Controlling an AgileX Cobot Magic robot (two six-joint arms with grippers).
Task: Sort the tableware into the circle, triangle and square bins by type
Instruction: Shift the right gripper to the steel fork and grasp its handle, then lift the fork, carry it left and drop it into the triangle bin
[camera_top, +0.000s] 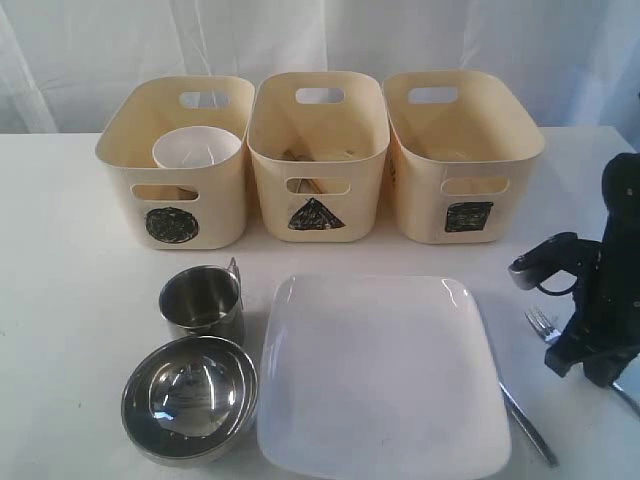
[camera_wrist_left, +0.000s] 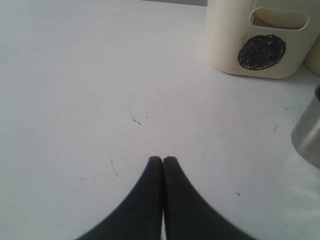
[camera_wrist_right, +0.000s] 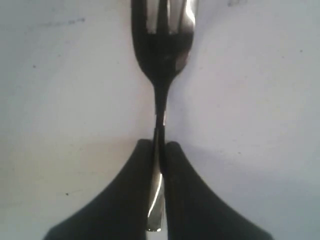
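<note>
My right arm (camera_top: 612, 280) is black and chunky, with a dark grey bent piece (camera_top: 545, 262) on it. My fingers (camera_wrist_left: 142, 205) are smooth, black and pointy.

Exterior high, frontal; wrists low; circle bin (camera_top: 218, 205) shared.

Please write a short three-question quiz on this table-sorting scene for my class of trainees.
1. Which bin holds the small white bowl? A the circle bin; B the triangle bin; C the square bin.
2. True or false: the right tool is closed on the handle of the fork.
3. Fill in: between the circle bin and the steel bowl stands a steel ___.
Key: 1 A; 2 true; 3 mug.
</note>
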